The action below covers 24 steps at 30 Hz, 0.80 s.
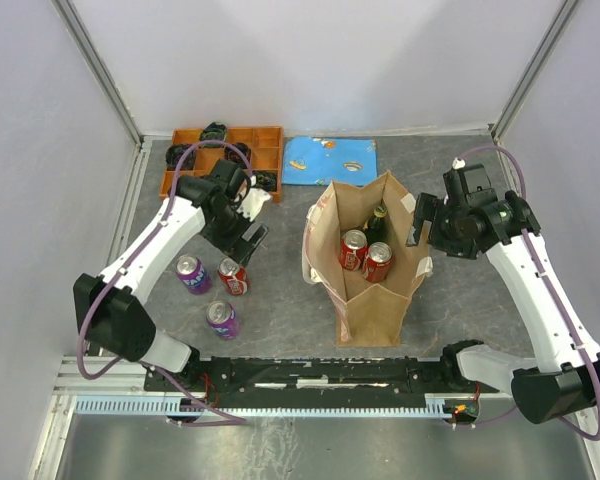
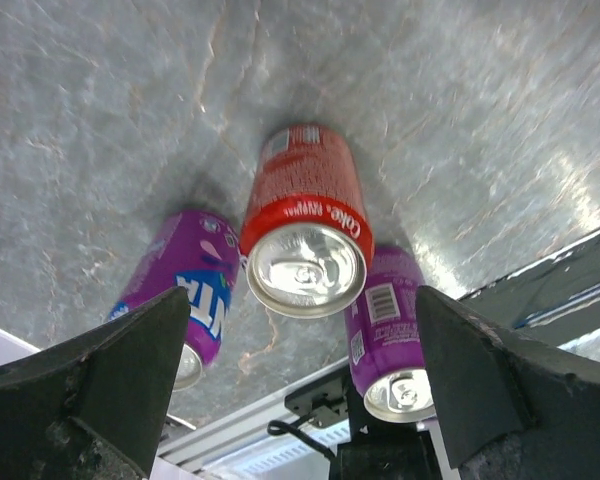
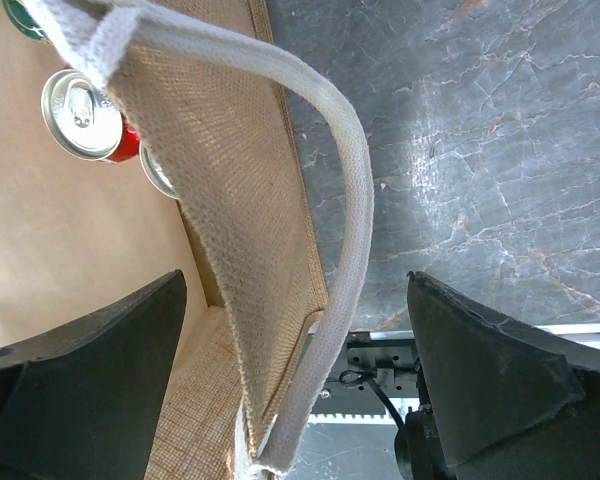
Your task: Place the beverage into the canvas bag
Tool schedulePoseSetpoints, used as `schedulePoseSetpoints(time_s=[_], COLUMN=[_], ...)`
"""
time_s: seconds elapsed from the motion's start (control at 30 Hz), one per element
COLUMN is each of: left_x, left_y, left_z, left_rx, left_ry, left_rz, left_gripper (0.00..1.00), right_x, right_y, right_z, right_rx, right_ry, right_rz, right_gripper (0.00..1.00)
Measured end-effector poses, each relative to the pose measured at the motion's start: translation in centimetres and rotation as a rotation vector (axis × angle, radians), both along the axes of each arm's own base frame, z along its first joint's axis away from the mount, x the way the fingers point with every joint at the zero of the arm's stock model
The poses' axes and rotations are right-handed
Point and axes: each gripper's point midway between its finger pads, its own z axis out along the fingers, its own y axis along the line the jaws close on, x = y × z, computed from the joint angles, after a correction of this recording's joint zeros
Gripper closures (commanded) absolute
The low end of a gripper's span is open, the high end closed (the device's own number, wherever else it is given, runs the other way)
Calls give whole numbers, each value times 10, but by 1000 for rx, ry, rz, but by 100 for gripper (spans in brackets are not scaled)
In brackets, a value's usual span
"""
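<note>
Red cola can [image 2: 305,225] upright, axis vertical, centred below left gripper [image 2: 302,300], the nearer arm. Jaws wide open, holding nothing.

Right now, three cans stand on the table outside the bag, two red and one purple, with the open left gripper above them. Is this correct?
Not quite: the colours are reversed. The top external view shows two purple cans and one red can standing on the table outside the bag, with the open left gripper above them.
</note>
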Motion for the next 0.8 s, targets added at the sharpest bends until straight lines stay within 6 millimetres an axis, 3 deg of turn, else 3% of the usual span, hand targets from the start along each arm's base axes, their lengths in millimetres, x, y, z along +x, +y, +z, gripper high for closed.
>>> schedulePoseSetpoints(time_s=[0.17, 0.4, 0.47, 0.5, 0.6, 0.63, 0.8], left_x=[-22, -22, -20, -18, -13, -12, -10], left_y=[13, 14, 14, 14, 12, 12, 12], left_z=[-24, -55, -61, -63, -67, -66, -64], left_rx=[34, 39, 39, 42, 36, 36, 42], left_ry=[38, 38, 26, 19, 1, -3, -11], left_rz=[-15, -13, -12, -10, -11, -8, -9], left_gripper=[1, 0, 13, 28, 83, 94, 97], right_x=[-4, -6, -6, -7, -7, -7, -11], right_y=[-1, -2, -2, -2, -2, -2, -3], right_z=[-5, -4, -3, -3, -2, -2, 0], right_rx=[-3, -1, 0, 1, 0, 0, 0], right_ry=[11, 2, -1, -2, -3, -3, -7], right_rz=[0, -1, 0, 0, -1, -1, -1], right_gripper=[1, 1, 1, 1, 1, 1, 1])
